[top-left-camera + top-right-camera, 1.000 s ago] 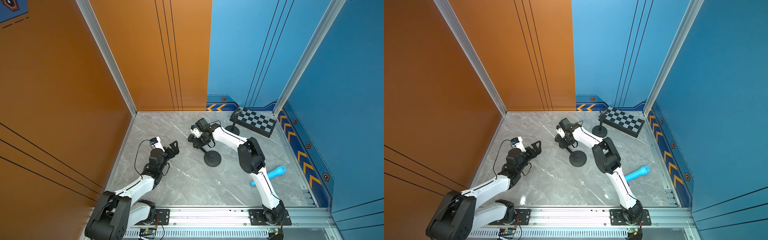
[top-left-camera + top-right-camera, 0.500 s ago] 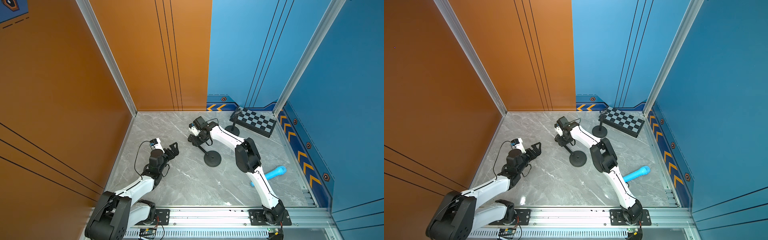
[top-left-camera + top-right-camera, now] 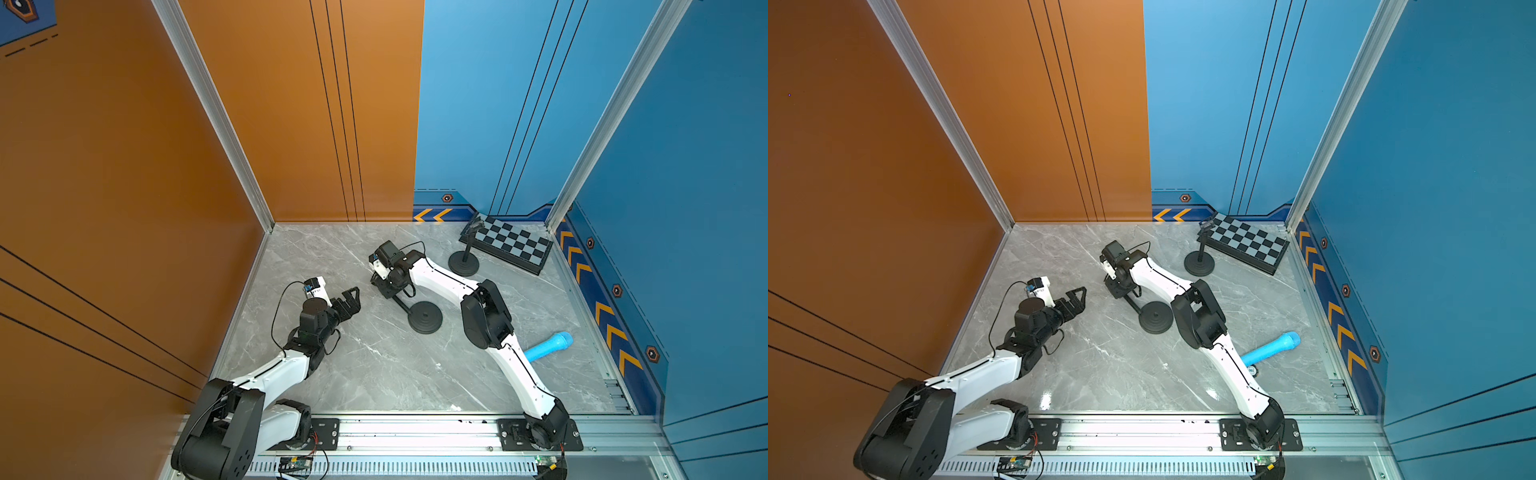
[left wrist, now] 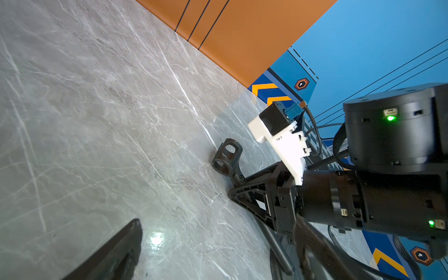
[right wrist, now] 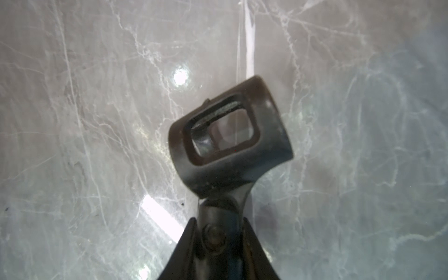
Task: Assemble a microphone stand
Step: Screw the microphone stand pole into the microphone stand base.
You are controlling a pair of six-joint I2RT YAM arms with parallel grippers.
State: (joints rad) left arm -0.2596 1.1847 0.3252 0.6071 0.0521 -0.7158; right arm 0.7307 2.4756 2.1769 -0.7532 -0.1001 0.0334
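Stand (image 3: 424, 318) in right hand (image 5: 218, 224), mid floor (image 3: 374, 365)

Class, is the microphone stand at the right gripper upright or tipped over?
Tipped: the stand slants low from its base to the right gripper clamped below the clip.

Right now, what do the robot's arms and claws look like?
The left arm and right arm are white shells with round black joints. The left claw and right claw are black, with triangle-frame fingers. A black cable loops by the left wrist; green lights glow on the right arm.
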